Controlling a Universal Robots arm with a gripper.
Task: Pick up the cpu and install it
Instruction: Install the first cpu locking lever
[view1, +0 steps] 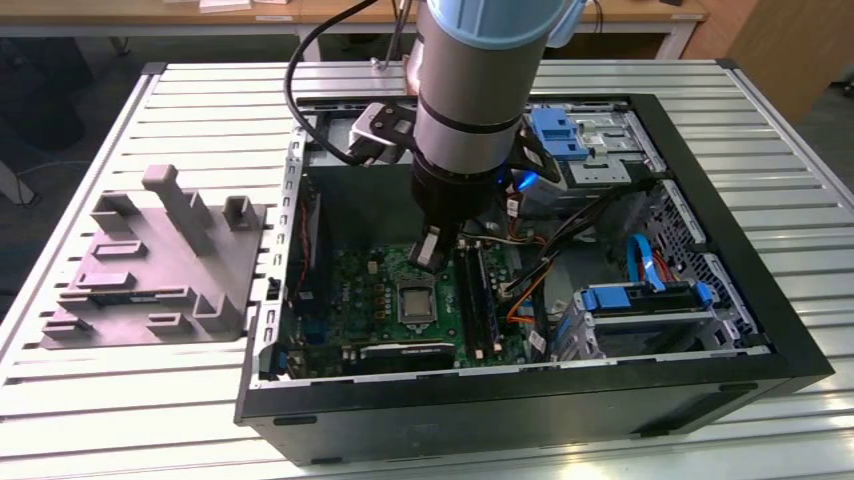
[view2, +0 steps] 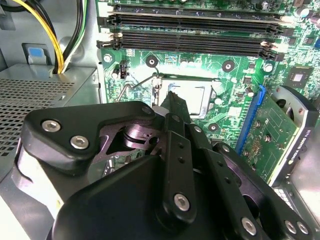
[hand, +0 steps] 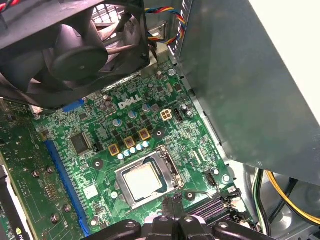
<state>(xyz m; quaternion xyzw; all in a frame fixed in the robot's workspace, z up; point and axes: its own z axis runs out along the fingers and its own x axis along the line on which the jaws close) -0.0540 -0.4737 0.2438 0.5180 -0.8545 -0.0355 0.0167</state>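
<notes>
The arm reaches down into the open computer case, which lies on its side on a slatted metal table. Its gripper hangs low over the green motherboard, just above and beside the socket frame.

In the first wrist view the cpu sits flat inside the socket frame, its pale metal top showing, square with the frame's edges. The gripper holds nothing; its two fingertips are drawn together with almost no gap, just beside the socket's edge and clear of the chip. A black cooling fan hangs over the board nearby.

In the second wrist view the black fingers come to a narrow point over the socket frame, with the long memory slots beyond it.

On the table at the exterior view's left, well apart from the case, stands the grey plastic holder block with its upright posts.
</notes>
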